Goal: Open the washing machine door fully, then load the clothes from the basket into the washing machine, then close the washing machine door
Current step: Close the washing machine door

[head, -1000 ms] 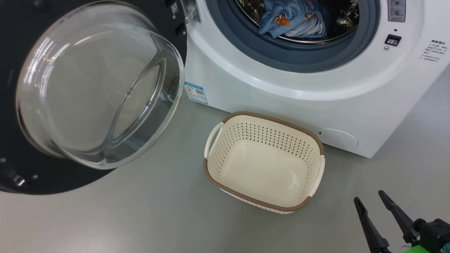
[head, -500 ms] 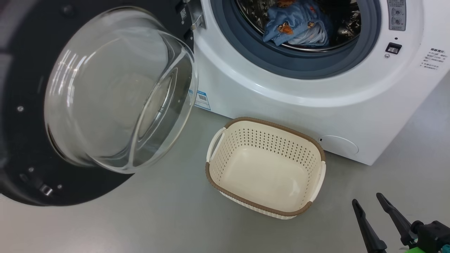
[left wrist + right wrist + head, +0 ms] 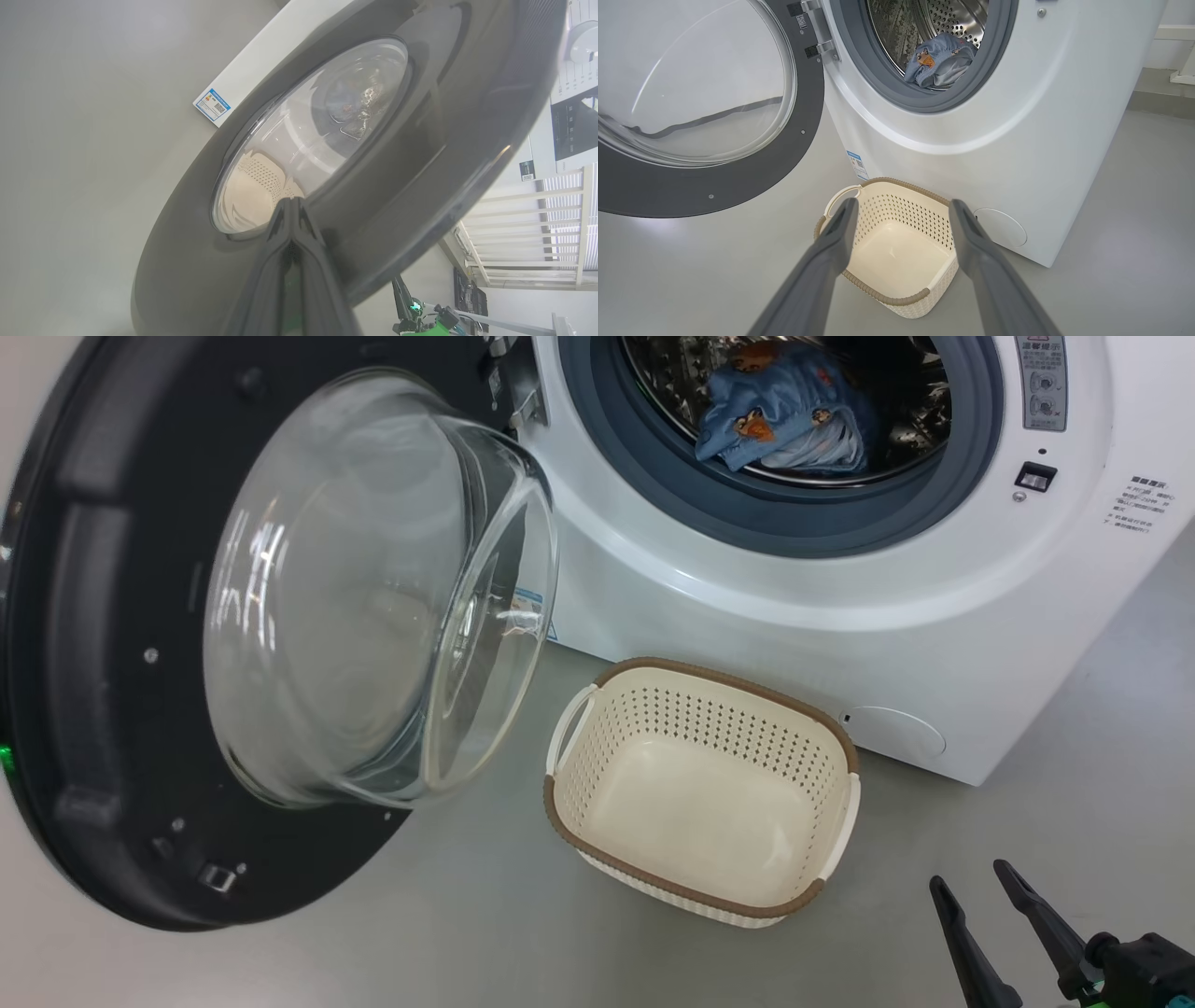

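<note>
The washing machine (image 3: 747, 644) stands with its mouth uncovered, and blue bear-print clothes (image 3: 784, 415) lie in the steel drum. The washing machine door (image 3: 93, 709) hangs partly swung on its left hinge, glass bowl towards me. The cream basket (image 3: 719, 674) sits empty on the floor before the machine. My right gripper (image 3: 969, 875) is open at the lower right, nothing between its fingers. In the right wrist view the right gripper (image 3: 903, 204) frames the basket (image 3: 887, 296), with the clothes (image 3: 938, 58) beyond. My left gripper (image 3: 290, 201) is shut, tips against the door's (image 3: 420, 154) outer face by the glass.
Grey floor spreads around the basket and to the machine's right. A blue energy label (image 3: 212, 105) marks the machine's lower front and a round service flap (image 3: 896, 733) sits low. A white railing (image 3: 528, 233) stands behind the door in the left wrist view.
The door has swung round towards the machine's mouth, its glass bowl now nearer the front panel. The head camera has shifted a little. The right gripper stays open and low.
</note>
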You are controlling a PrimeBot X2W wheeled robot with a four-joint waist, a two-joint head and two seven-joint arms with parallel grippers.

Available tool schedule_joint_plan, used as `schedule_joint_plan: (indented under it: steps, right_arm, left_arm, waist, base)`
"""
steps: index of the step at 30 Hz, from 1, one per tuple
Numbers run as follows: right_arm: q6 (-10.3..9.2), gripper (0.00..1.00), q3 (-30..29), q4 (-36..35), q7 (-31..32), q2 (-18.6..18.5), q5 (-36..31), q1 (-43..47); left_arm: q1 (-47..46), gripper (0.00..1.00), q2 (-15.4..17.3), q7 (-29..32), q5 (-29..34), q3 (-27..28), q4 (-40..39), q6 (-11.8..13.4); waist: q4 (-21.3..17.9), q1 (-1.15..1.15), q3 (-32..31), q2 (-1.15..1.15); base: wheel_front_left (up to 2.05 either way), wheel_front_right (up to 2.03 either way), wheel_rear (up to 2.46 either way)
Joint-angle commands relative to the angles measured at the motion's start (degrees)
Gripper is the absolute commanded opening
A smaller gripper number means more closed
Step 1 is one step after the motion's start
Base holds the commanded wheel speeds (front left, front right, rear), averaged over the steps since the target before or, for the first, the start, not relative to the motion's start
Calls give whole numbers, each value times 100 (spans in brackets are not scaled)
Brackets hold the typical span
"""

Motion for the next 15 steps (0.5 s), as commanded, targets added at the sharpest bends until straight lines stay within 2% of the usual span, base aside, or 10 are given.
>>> schedule_joint_plan:
  steps: [1, 15]
  right_arm:
    - [9, 100, 123, -121, -69, -75, -27, -15]
    - [9, 100, 75, -135, -69, 6, -31, -54]
  left_arm:
    - [-38, 0, 285, 136, -92, 178, -313, -18]
    - [256, 0, -20, 601, -474, -19, -1578, -18]
  waist:
    - [-11, 0, -12, 0]
    - [-189, 0, -14, 0]
  base:
    - [0, 0, 0]
    - [0, 0, 0]
